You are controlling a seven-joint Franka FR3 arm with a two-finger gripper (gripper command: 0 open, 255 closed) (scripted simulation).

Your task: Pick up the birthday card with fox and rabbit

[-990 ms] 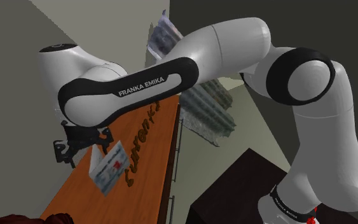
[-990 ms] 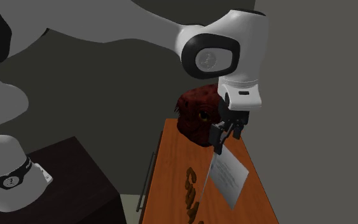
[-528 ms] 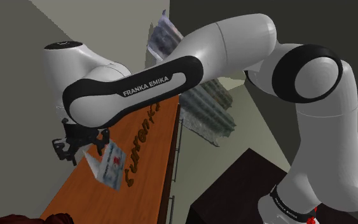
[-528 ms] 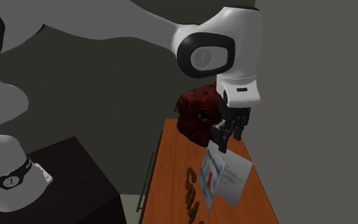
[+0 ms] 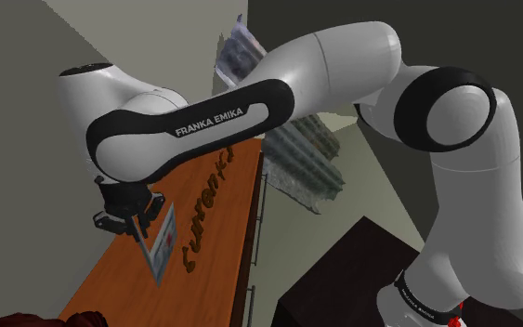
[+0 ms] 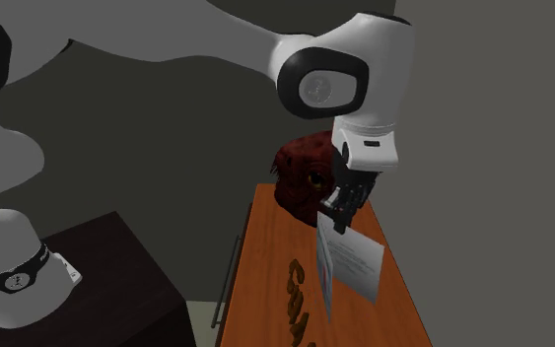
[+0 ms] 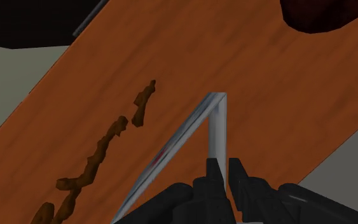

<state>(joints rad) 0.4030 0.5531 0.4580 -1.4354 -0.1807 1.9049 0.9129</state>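
Downward, arm (image 5: 215, 119) bent over tabletop (image 5: 120, 271), tool (image 7: 220, 167) clasping card (image 6: 360, 266), seemingly airborne

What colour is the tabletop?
The tabletop is orange-brown wood grain; wrist view shows it best.

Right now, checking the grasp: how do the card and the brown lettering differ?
The card is pale, a folded sheet; the brown lettering is dark, a knobbly strip. The card is held on edge by the gripper; the lettering stands upright. Both are over the table.

Wood-grain tabletop (image 7: 266, 95); smooth card (image 7: 217, 127)
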